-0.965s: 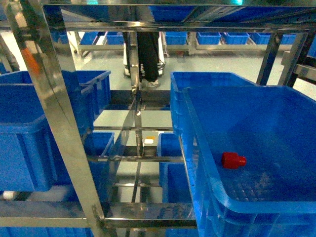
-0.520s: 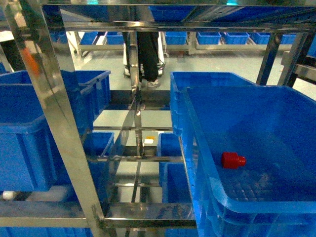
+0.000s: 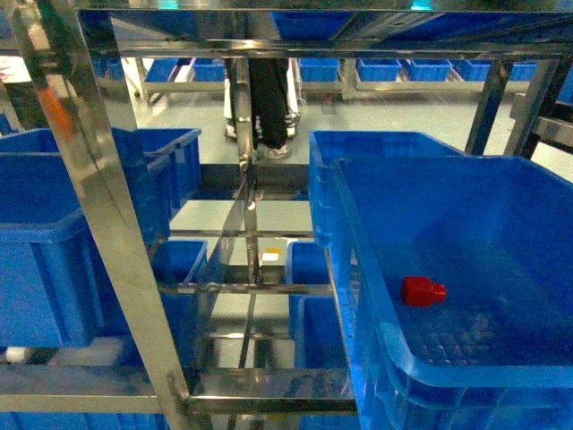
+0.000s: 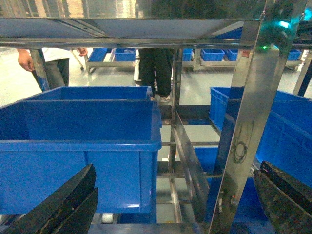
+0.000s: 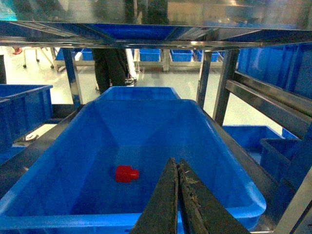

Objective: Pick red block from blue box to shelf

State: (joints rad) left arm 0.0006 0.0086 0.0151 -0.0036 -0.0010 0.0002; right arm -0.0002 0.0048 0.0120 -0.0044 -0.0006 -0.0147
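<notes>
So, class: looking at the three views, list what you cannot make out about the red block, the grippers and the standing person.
- Red block: lies on its side in the blue box; its underside is hidden in both views.
- Left gripper: only dark finger edges show, cut off by the wrist view's bottom corners.
- Right gripper: fingers pressed together; base cut off below.
- Person: torso hidden behind the shelf rail.

A small glossy red block lies on its side on the blue box floor, just beyond the fingers, within the steel shelf.
</notes>
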